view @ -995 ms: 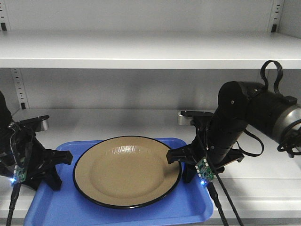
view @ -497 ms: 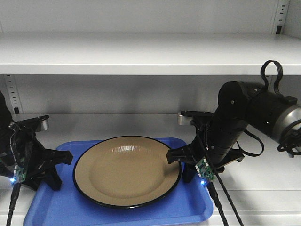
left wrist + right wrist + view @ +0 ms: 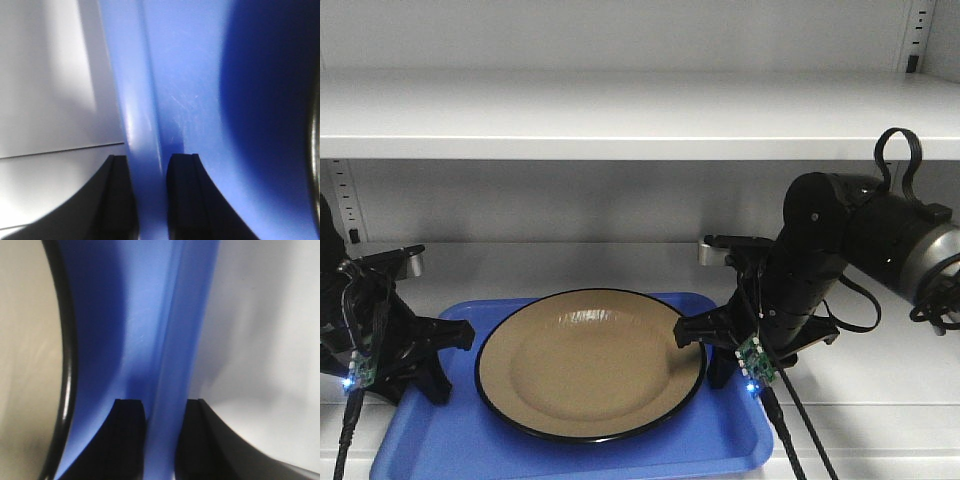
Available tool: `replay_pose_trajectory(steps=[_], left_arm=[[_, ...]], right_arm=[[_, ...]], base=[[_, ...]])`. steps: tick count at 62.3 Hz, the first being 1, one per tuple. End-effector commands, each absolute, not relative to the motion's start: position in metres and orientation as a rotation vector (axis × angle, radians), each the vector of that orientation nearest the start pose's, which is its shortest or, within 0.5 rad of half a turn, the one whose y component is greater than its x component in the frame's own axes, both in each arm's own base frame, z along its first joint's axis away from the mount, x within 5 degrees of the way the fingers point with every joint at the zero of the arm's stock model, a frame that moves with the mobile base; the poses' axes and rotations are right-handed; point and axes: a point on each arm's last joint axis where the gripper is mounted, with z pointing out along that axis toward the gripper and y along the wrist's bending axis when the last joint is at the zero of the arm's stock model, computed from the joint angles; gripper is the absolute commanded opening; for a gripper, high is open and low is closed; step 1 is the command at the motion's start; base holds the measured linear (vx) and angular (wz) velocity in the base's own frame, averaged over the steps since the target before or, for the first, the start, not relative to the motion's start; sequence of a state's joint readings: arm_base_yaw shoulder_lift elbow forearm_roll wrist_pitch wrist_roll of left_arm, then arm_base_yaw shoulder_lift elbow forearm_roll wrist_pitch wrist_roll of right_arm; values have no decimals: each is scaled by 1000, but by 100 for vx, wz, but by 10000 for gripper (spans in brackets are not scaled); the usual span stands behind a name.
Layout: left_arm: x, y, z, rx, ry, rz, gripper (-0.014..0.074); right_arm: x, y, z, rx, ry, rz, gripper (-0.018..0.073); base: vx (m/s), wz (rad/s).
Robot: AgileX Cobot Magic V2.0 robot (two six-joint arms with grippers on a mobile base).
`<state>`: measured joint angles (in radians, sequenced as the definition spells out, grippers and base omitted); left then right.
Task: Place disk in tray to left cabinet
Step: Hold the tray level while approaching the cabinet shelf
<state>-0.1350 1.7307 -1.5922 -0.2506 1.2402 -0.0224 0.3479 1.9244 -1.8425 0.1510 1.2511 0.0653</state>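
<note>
- The tray (image 3: 560, 440) is lying in front of the left cabinet (image 3: 620, 110), level with its lower shelf (image 3: 570, 265); whether it is resting on that shelf cannot be told.
- The disk (image 3: 590, 362) is sitting flat in the middle of the tray, its black rim nearly reaching the tray's far edge.
- The left gripper (image 3: 147, 195) is pinching the tray's left rim, one finger on the outside and one inside.
- The right gripper (image 3: 160, 440) is clamping the tray's right rim the same way, its inner finger (image 3: 127, 440) sitting just beside the disk's edge.
</note>
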Motion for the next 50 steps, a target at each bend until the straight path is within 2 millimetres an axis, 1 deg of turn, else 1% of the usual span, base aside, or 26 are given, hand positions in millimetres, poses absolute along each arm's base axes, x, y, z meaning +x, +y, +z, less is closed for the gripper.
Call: replay_pose_trajectory(steps=[1, 11, 21, 32, 36, 45, 50], left_arm=[[343, -67, 351, 123, 2769, -371, 0], [343, -67, 351, 123, 2769, -371, 0], [343, -67, 351, 121, 2768, -373, 0], [348, -68, 349, 111, 2736, -372, 0], [355, -68, 346, 100, 2704, -370, 0], [376, -69, 339, 68, 2576, -360, 0], [386, -70, 334, 52, 2529, -356, 1]], right_arm=[[374, 142, 348, -384, 2724, 264, -4], [374, 142, 349, -383, 2718, 265, -4], [379, 144, 351, -370, 2656, 275, -4], [386, 145, 346, -366, 2640, 264, -4], [389, 146, 342, -363, 2635, 264, -4], [399, 148, 329, -363, 2630, 237, -4], [406, 147, 323, -368, 2613, 197, -3]], base=[[0, 0], [0, 0], [0, 0], [0, 0], [0, 0], [0, 0], [0, 0]])
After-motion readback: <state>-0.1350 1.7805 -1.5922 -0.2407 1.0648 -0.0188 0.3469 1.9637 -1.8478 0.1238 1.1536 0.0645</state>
